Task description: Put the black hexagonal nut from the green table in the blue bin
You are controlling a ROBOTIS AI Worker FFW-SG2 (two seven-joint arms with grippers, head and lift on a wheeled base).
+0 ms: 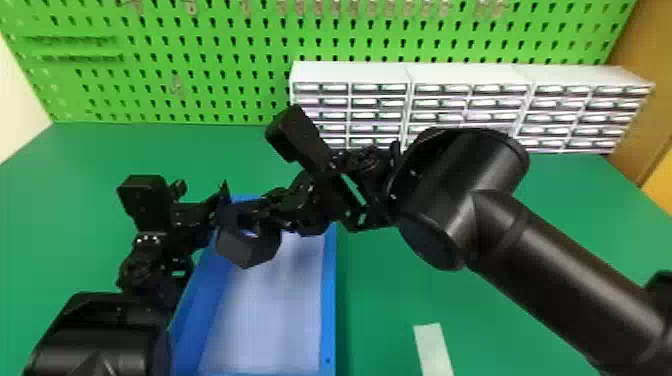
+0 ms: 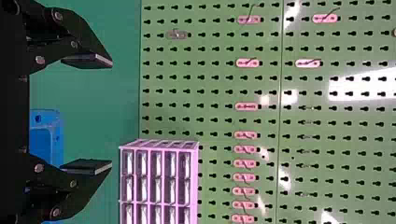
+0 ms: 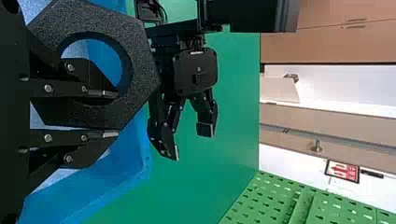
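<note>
The right gripper (image 1: 260,212) holds the black hexagonal nut (image 1: 248,246) above the blue bin (image 1: 328,300), near its back left part. In the right wrist view, the nut (image 3: 140,70) has one finger of the right gripper (image 3: 111,114) in its round hole and the other outside, with the nut's wall pinched between. My left gripper (image 1: 215,207) is just left of the nut in the head view, its fingers apart. Nothing sits between the fingertips of the left gripper (image 2: 111,114) in the left wrist view.
White drawer cabinets (image 1: 350,75) stand at the back right of the green table (image 1: 90,165), before a green pegboard (image 1: 200,90). A pale strip (image 1: 432,347) lies right of the bin. Both arms are close together over the bin's back end.
</note>
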